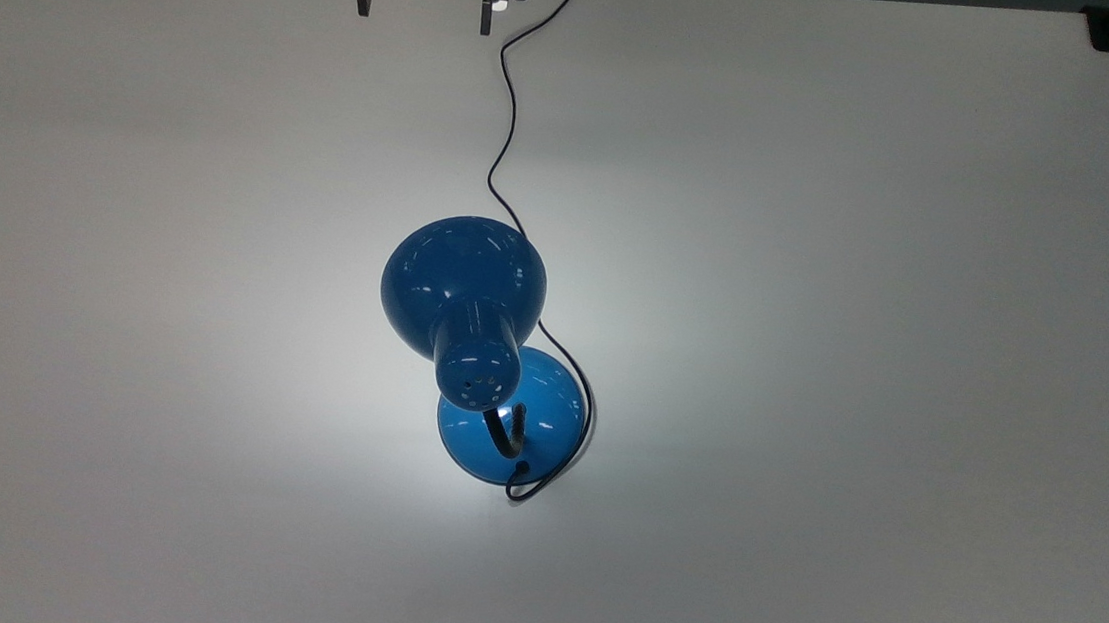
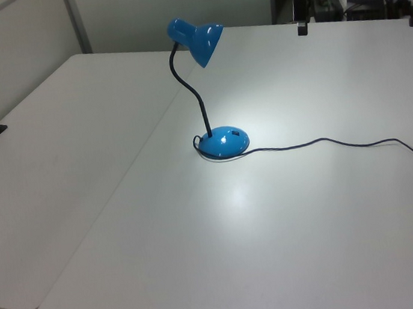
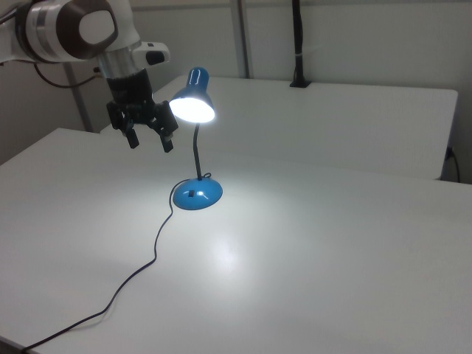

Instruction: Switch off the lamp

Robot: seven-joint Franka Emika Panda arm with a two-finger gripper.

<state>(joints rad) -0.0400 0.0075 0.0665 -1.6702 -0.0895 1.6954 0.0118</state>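
I see the white table (image 1: 869, 279) taking up most of the top view, bare around the lamp. The arm (image 3: 70, 29) hangs over the table's edge at the top view's top, and its gripper (image 1: 425, 9) is above the surface with the jaws spread wide and holding nothing. The blue desk lamp (image 1: 471, 344) stands near the table's middle, well apart from the gripper, and it is lit, throwing a bright patch on the tabletop. Its dome shade (image 3: 193, 99) sits on a black bendy neck (image 2: 191, 88) above the round base (image 2: 224, 142). The thin black cord (image 1: 502, 136) snakes from the base toward the edge by the gripper, lying between them.
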